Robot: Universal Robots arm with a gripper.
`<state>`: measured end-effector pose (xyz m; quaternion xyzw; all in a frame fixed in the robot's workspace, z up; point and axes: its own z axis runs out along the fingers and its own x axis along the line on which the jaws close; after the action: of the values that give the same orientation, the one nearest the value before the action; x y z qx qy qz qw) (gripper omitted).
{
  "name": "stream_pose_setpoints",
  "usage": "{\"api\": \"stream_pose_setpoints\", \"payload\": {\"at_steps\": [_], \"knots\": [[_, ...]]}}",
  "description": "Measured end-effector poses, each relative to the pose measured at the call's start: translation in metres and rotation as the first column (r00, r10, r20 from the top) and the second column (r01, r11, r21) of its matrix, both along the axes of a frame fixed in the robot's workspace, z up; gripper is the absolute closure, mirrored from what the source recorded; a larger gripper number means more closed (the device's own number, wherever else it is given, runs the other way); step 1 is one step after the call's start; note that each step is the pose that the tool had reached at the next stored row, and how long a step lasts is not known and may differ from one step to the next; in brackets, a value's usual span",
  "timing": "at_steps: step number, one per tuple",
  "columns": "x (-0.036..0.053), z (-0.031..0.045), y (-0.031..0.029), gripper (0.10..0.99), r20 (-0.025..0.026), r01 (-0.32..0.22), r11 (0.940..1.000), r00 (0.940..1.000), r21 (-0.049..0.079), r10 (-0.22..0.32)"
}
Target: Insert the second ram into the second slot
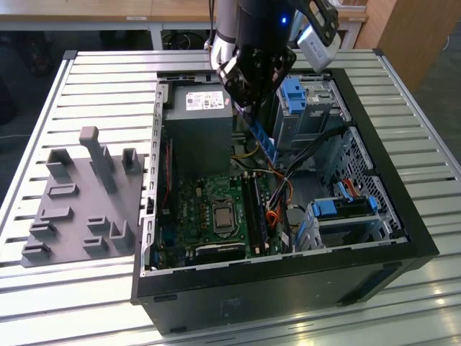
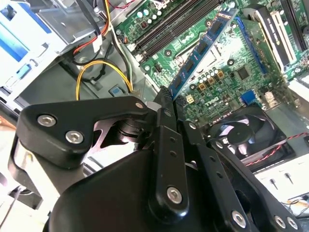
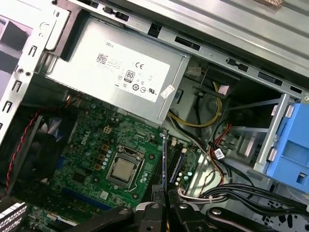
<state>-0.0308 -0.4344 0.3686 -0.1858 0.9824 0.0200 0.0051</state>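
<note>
1 ram stick (image 2: pixel 203 48) is pinched in your gripper (image 2: pixel 167 96), sticking out lengthwise from it, hovering above the motherboard (image 3: pixel 91 145) and tilted at an angle to its slots (image 2: pixel 164 32).

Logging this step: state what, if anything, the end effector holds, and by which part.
The end effector pinches the second ram by one short end.

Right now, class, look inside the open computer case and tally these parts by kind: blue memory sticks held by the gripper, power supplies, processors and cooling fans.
Blue memory stick, the second ram, held by the gripper: 1
Power supply: 1
Processor: 1
Cooling fan: 1
Total: 4
</note>
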Motion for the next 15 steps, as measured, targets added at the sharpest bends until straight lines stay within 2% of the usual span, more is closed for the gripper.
{"api": "stream_pose_setpoints", "payload": {"at_steps": [15], "knots": [[0.0,-0.0002,0.0,0.949,0.0,0.102,0.9948,0.9948,0.0,-0.102]]}}
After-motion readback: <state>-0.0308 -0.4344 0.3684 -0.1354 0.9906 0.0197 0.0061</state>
